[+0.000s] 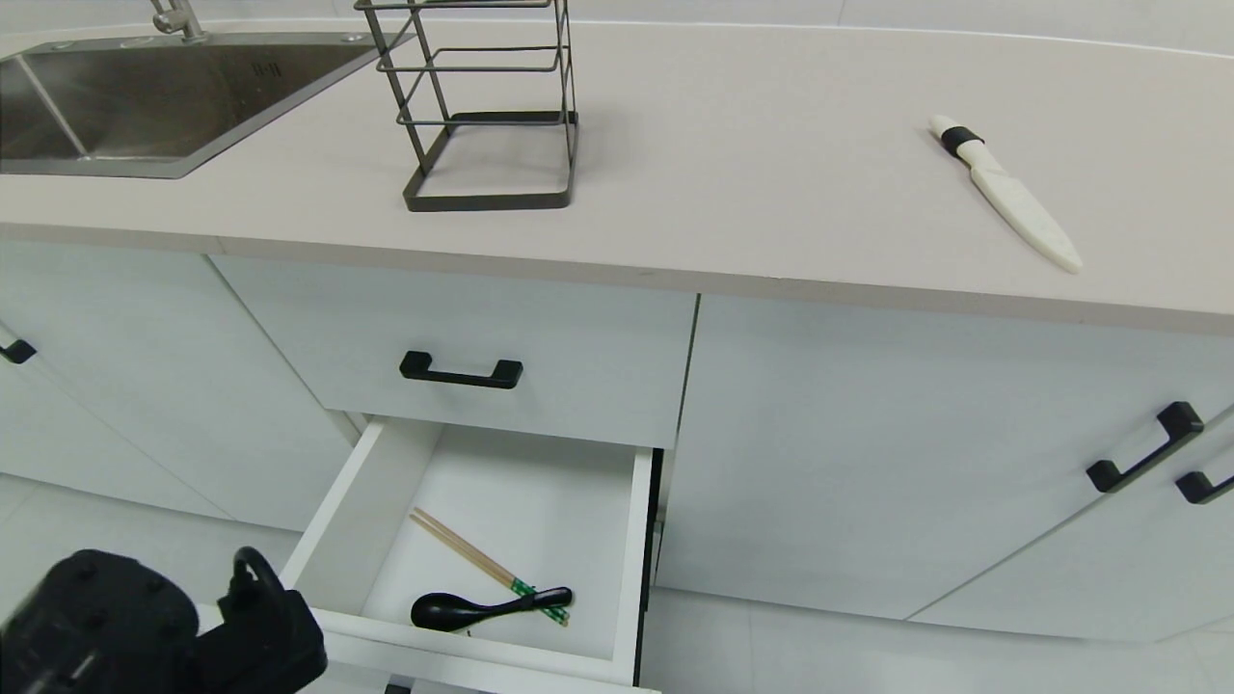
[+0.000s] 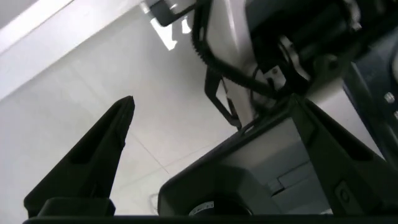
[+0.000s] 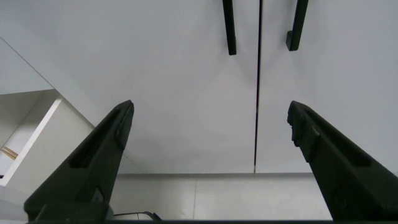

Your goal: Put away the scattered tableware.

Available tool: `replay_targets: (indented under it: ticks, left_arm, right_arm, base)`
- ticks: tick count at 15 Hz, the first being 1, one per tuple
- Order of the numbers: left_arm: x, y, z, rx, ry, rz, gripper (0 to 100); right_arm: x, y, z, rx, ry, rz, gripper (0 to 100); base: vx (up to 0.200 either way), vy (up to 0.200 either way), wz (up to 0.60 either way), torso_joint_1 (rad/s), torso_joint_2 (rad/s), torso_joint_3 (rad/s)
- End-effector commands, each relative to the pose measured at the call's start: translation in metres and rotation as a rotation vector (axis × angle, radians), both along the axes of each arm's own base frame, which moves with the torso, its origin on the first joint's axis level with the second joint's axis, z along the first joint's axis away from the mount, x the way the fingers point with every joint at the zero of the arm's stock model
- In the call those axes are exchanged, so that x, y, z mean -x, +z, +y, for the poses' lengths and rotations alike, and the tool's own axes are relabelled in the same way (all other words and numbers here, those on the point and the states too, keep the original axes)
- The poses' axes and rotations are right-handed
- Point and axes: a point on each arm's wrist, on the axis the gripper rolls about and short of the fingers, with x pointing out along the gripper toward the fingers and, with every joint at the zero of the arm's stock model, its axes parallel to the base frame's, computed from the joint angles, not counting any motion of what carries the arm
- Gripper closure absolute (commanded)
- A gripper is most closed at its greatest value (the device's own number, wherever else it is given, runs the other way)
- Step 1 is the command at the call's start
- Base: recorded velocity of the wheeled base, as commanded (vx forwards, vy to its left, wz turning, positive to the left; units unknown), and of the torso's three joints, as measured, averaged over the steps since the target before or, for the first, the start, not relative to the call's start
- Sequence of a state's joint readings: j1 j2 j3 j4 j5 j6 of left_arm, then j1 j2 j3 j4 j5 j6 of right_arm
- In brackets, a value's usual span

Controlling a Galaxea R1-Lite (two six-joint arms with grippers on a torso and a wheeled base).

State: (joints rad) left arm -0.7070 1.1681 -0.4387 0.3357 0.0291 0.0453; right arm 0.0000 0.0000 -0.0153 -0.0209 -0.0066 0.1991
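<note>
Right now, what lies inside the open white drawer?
The open white drawer holds wooden chopsticks with green-patterned tips and a glossy black spoon whose handle crosses them. Its rear is covered by the closed drawer above.

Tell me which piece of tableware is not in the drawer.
The white knife with the black band: it lies on the countertop, while the chopsticks and the black spoon lie inside the open drawer.
</note>
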Motion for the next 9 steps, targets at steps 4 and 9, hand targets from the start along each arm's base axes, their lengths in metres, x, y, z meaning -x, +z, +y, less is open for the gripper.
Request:
replay_targets:
  ticks: [4,9]
  left_arm:
    - [-0.010,-0.018,-0.007,-0.116,0.090,0.067,0]
    - [-0.022,-0.024,-0.011,-0.073,0.278,0.065,0]
  right_arm:
    - [0.000,0.000,0.000,0.000,-0.001,0.001,0]
    - [0.000,0.000,0.000,0.000,0.000,0.001,0]
  base:
    - [0.000,0.000,0.00,0.000,0.00,0.000]
    - [0.000,0.000,0.00,0.000,0.00,0.000]
